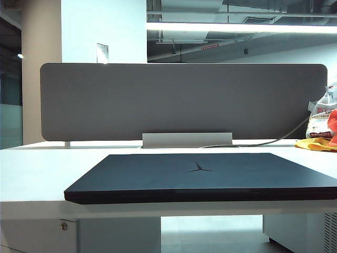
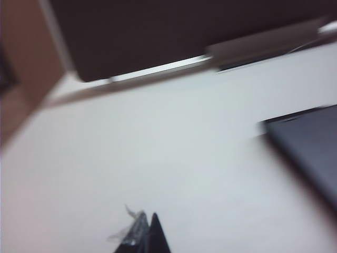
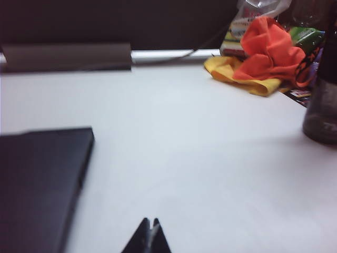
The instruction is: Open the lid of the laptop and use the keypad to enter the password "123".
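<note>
The laptop lies on the bench, lid down. My left pincer and right pincer hover beside it, both pinched closed on nothing.

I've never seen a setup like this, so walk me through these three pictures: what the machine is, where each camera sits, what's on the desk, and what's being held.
This is a two-armed robot; each arm ends in a two-finger pincer. One picture comes from a fixed camera facing the white desk. It shows a closed black laptop, its lid down with a Y-shaped emblem, in front of a grey divider panel. No arm appears there.

The other two come from cameras on the wrists. The left pincer hovers over bare desk beside one laptop corner; that picture is blurred, but its tips seem together. The right pincer is shut, over the desk beside the opposite corner. Further back lie orange and yellow cloths and a dark bottle.

Nothing is held.
</note>
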You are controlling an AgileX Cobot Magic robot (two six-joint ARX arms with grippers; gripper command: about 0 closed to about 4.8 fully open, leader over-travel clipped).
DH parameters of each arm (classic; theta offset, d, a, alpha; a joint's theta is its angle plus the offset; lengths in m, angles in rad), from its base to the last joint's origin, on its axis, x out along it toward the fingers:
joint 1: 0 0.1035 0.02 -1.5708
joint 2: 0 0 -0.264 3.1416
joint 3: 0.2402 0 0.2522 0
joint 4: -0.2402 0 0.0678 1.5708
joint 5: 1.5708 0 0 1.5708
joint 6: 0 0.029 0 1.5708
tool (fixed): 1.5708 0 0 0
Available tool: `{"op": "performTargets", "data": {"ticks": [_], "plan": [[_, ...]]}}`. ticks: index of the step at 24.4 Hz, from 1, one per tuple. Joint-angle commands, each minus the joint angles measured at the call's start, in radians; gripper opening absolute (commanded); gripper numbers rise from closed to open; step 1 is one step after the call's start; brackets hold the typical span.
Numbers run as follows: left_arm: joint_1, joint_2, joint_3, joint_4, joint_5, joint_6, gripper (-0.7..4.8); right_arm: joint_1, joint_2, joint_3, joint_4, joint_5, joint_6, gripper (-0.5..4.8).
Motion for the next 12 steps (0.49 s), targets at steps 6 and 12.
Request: {"op": "performTargets", "data": {"ticks": [6,12], "plan": [[0.001,0.001,0.0,0.024,0.203,-0.184,-0.06,0.001,0.0,-0.004,0.042,-0.122,0.047,-0.05],[0.001,0.001,0.0,0.025,0.234,-0.386,-0.05,0.001,0.0,-0.004,0.01,-0.131,0.133,0.16]]}}
